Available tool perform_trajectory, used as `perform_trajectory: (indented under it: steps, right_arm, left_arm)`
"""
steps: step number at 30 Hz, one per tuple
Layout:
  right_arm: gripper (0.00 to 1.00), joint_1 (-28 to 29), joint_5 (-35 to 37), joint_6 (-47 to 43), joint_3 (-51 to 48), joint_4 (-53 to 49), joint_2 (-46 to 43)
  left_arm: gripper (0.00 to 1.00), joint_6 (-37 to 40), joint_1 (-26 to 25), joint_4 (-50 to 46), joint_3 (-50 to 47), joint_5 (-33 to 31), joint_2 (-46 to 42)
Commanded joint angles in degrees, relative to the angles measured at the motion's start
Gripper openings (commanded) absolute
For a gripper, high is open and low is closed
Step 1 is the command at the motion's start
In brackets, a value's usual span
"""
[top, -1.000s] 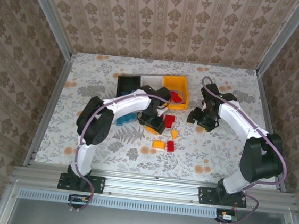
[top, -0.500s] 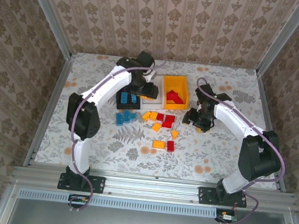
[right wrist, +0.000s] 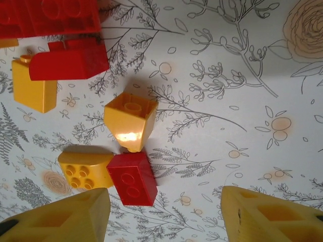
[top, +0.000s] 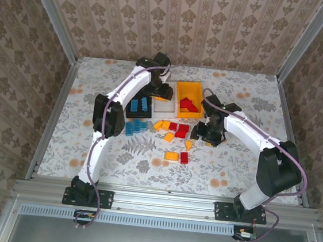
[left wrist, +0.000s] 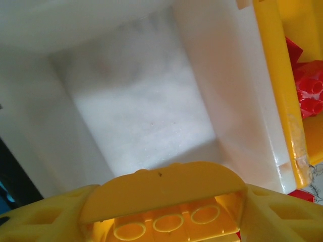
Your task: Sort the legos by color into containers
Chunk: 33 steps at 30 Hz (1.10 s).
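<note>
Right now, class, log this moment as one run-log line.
left gripper: holds orange brick over white bin | right gripper: open, above loose bricks on table | phase: sorting unfinished

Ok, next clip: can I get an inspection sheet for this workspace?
Surface: floral-print table.
Job's things: black bin holds blue bricks; orange-yellow bin holds red bricks; loose bricks, blue, orange and red, lie beside the bins.
Clutter: nothing seen.
Grippers: left gripper holds an orange brick over the white bin; right gripper open above loose bricks.
Cables: purple cables along both arms.
Surroundings: wallpapered walls, metal frame.
</note>
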Motion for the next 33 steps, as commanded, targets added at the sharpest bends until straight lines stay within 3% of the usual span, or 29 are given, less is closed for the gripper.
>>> perform_trajectory:
  steps: [1,9,18,27,33]
  right_arm:
    - [0.61,0.8,0.27,0.84,0.09,-2.35,1.68]
    - [0.61,2.26,0.21,-1.33,5.14,-1.91,9.74]
    - [0.59,4.36,-0.24,-3.46,12.39,-2.59,19.27]
    - [0.55,4.52,-0.2,-3.49,13.56,-1.19,23.91]
    - [0.43,4.54,0.67,-2.54,14.32,-0.42,25.31]
  left_arm:
    - [0.7,0.27,0.34,-2.66,2.35,0.21,1.4]
    - [0.79,-0.17,0.49,-3.02,1.42,0.66,-0.54]
    - [0.82,0.08,0.86,-4.1,-1.21,0.5,-7.51]
    - [0.83,-0.04,1.77,-1.43,-13.19,0.64,-19.43]
    - [0.84,-0.27,3.16,0.56,-23.93,0.87,-28.12]
